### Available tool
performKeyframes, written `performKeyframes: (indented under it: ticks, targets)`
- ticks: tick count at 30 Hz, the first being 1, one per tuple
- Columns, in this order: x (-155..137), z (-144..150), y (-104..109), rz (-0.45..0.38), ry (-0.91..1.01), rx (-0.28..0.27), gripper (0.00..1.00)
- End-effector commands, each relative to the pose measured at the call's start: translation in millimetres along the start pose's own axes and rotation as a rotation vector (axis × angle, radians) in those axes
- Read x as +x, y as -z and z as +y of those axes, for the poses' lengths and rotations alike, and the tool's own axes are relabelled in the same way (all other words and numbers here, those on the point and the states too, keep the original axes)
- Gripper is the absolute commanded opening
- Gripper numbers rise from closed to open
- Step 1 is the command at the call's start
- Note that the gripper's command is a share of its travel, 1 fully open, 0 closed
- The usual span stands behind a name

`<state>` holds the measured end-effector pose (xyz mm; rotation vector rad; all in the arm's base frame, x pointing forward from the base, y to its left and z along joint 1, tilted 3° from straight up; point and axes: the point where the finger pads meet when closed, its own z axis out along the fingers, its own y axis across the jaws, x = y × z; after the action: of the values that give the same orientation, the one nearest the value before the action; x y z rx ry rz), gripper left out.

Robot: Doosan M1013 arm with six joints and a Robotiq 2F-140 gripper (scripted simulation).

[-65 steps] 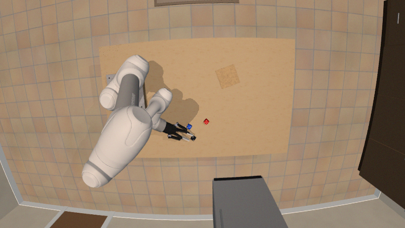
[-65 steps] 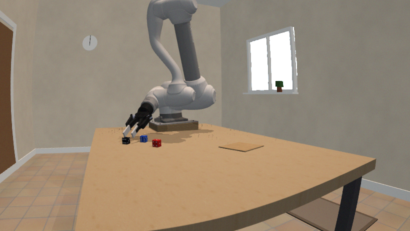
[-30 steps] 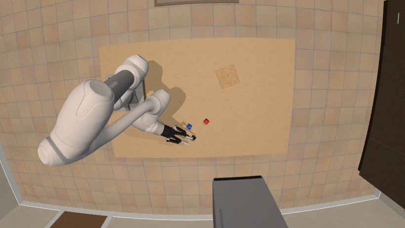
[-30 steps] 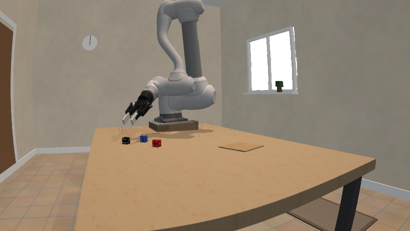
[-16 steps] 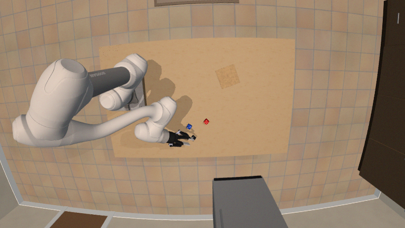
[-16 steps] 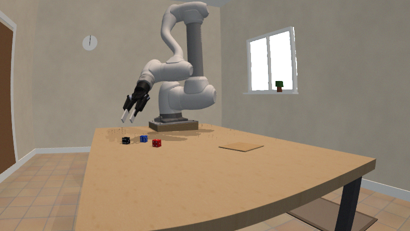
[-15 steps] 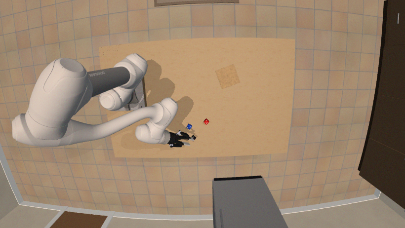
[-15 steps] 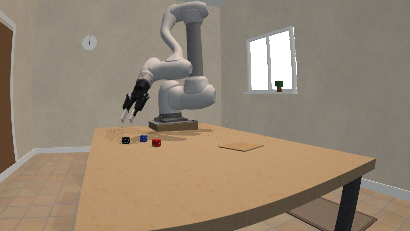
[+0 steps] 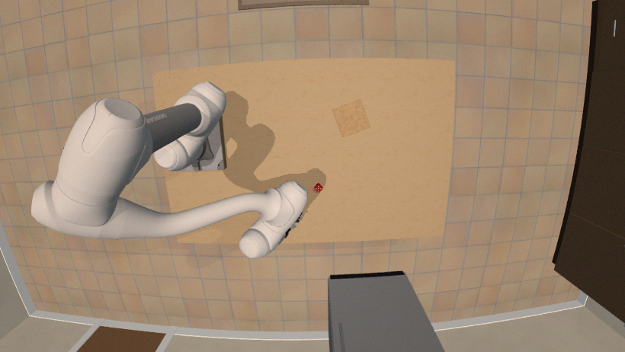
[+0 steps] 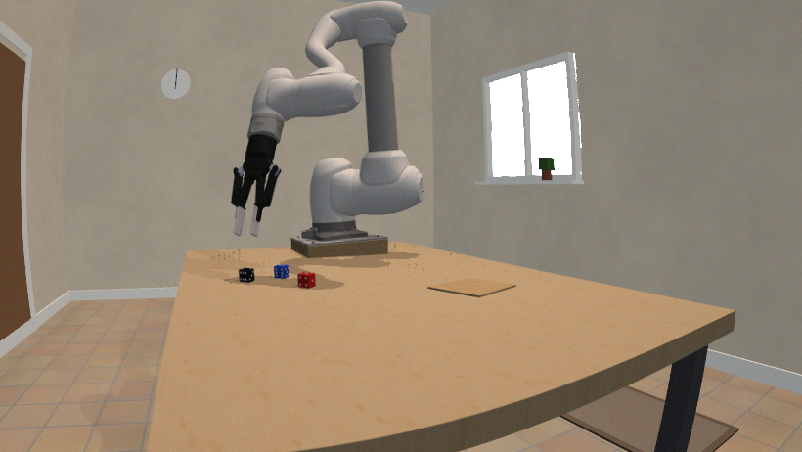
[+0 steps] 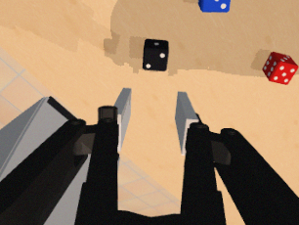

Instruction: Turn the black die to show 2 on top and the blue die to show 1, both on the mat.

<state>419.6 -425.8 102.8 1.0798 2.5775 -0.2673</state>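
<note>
In the top view, the arm (image 9: 283,209) (image 10: 325,95) hides the black die (image 10: 245,275) (image 11: 155,55) and the blue die (image 10: 281,271) (image 11: 215,5) completely, and covers nearly all of the fingers (image 10: 246,221). The wrist view's upper edge cuts off most of the blue die, so its top number cannot be told there. In the exterior view, the top faces of the black die, the blue die and the red die (image 9: 318,187) (image 10: 306,280) (image 11: 279,67) are too small and steeply seen to read. The mat (image 9: 350,117) (image 10: 472,287) lies outside the wrist view.
</note>
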Motion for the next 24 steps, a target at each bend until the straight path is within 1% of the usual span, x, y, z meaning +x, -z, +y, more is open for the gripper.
performKeyframes:
  ticks: [1,2,3,6,8,11,12,24]
  targets:
    - [-11,-1,-1,0.167,0.000,-0.002,0.35]
    - [-14,-1,-1,0.208,0.000,-0.002,0.35]
    - [-14,-1,0,0.215,0.000,-0.002,0.35]
    - [-21,-1,0,0.319,0.000,-0.002,0.35]
    - [-23,-1,1,0.351,0.000,-0.002,0.35]
    - [-24,-1,1,0.361,0.000,-0.002,0.35]
    - [-24,-1,1,0.361,0.000,-0.002,1.00]
    - [-24,-1,1,0.361,-0.004,-0.001,1.00]
